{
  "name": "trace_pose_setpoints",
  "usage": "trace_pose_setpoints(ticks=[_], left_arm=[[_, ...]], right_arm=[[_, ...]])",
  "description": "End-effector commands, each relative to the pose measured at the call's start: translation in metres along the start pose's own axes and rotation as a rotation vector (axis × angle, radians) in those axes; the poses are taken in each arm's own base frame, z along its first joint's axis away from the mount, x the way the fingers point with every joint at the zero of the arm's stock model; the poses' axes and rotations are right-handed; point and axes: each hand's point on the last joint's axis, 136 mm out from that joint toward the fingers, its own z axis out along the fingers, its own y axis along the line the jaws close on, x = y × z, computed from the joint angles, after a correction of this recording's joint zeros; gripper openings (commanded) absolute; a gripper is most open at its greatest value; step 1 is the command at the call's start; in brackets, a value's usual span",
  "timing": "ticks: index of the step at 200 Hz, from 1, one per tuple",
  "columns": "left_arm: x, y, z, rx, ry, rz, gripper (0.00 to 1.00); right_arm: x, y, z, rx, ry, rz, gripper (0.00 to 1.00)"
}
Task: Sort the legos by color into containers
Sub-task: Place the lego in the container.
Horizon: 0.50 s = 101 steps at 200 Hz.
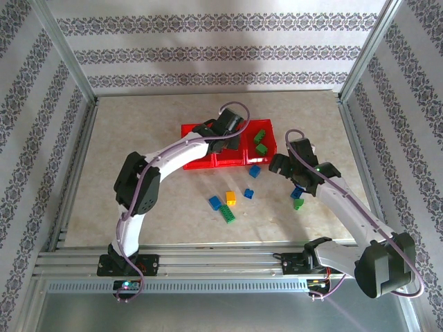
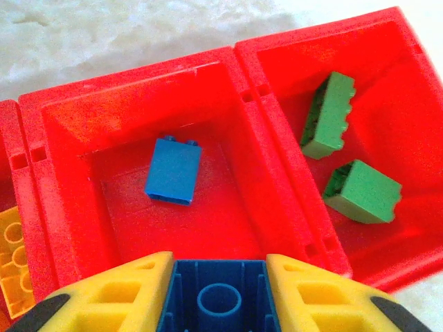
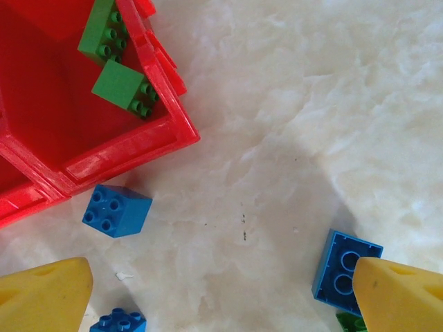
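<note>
Marbled surface (image 1: pixel 124 124), three red bins (image 2: pixel 239 76): two green bricks (image 2: pixel 329 117) in right one, one blue brick (image 2: pixel 173 171) in middle. Left pincer (image 2: pixel 220 277) grips a second blue brick (image 2: pixel 220 304); right pincer (image 3: pixel 221 294) gapes open.

Bare table (image 1: pixel 138 131) lies open at the frame's left. Loose legos (image 1: pixel 214 203) (centre, lower) and red containers (image 1: pixel 187 131) crowd the middle.

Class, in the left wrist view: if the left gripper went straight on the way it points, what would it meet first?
Probably the floor of the middle red opaque plastic bin, beside the blue plastic brick lying there, though depth is unclear. The left gripper is shut on a second blue brick.
</note>
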Motion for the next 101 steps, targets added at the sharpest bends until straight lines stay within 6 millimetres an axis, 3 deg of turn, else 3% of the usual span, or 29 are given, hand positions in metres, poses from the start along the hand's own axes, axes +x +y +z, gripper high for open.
trace_pose_setpoints(ticks=[1, 55, 101], left_arm=[[-0.002, 0.008, 0.006, -0.062, 0.011, 0.037, 0.26], [0.008, 0.010, 0.021, -0.085, 0.038, 0.038, 0.40], [0.001, 0.010, 0.007, -0.075, 0.014, 0.025, 0.57]], right_arm=[[0.009, -0.001, 0.005, -0.018, 0.024, 0.018, 0.93], [0.026, 0.012, 0.014, -0.027, 0.056, -0.036, 0.85], [0.040, 0.026, 0.025, -0.027, 0.077, -0.071, 0.82]])
